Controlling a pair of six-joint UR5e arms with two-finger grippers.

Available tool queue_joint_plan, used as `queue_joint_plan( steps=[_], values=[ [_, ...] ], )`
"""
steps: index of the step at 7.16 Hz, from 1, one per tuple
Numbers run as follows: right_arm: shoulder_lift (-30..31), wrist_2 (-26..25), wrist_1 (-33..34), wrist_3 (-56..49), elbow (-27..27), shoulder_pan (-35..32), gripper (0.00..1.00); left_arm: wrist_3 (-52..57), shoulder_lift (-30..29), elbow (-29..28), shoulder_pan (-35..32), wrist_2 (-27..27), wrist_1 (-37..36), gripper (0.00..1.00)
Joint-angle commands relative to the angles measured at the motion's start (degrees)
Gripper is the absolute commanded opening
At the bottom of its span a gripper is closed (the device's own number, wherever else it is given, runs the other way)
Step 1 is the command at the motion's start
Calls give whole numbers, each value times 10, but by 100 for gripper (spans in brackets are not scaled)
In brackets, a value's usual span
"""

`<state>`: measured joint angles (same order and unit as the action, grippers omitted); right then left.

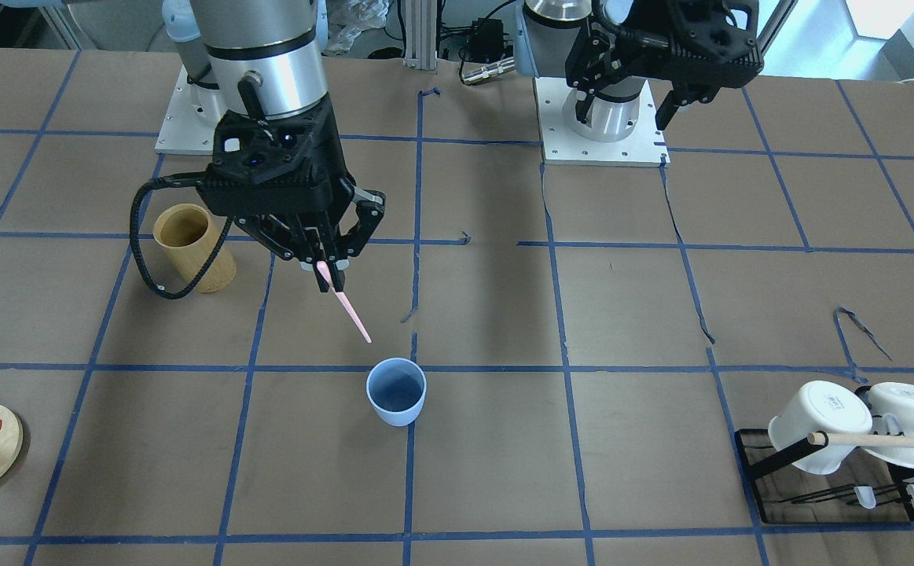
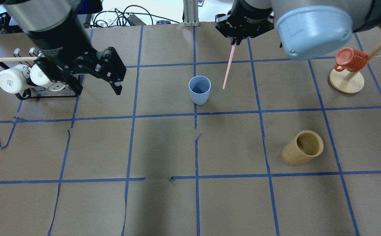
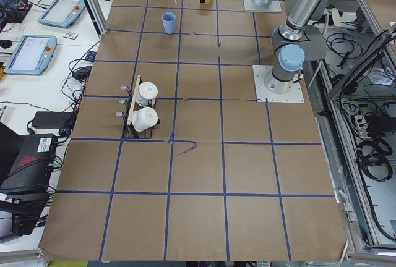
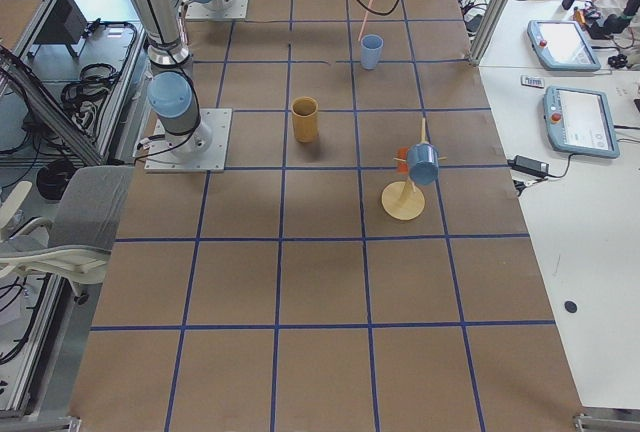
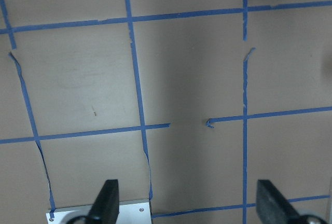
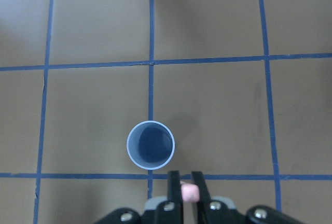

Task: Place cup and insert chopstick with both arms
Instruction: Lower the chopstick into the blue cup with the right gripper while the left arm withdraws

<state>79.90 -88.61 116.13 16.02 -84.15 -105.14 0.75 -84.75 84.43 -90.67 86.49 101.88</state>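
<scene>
The light-blue cup (image 1: 396, 391) stands upright and empty on the table's centre line; it also shows in the overhead view (image 2: 199, 89) and the right wrist view (image 6: 151, 144). My right gripper (image 1: 331, 279) is shut on the top end of the pale-pink chopstick (image 1: 350, 310). The chopstick (image 2: 228, 67) hangs down tilted, its tip in the air just beside the cup's rim and outside the cup. My left gripper (image 2: 97, 88) is open and empty, raised above the table off to the cup's side; its fingers (image 5: 106, 203) stand wide apart.
A tan bamboo cylinder (image 2: 303, 147) stands near the right arm. A black rack (image 2: 46, 95) with two white mugs and a wooden rod (image 2: 13, 59) lies at the far left. A red mug (image 2: 349, 59) hangs on a wooden stand at the far right.
</scene>
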Motion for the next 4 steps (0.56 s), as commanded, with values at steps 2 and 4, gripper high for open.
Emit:
queue_joint_plan(
  steps=[2,4],
  values=[
    [-37,-3,80,11,-1,-14,0,-2,-7,28,6,40,-146,100],
    [-42,-3,88,31,-19,-14,0,-13,-8,34,5,41,-164,100]
  ],
)
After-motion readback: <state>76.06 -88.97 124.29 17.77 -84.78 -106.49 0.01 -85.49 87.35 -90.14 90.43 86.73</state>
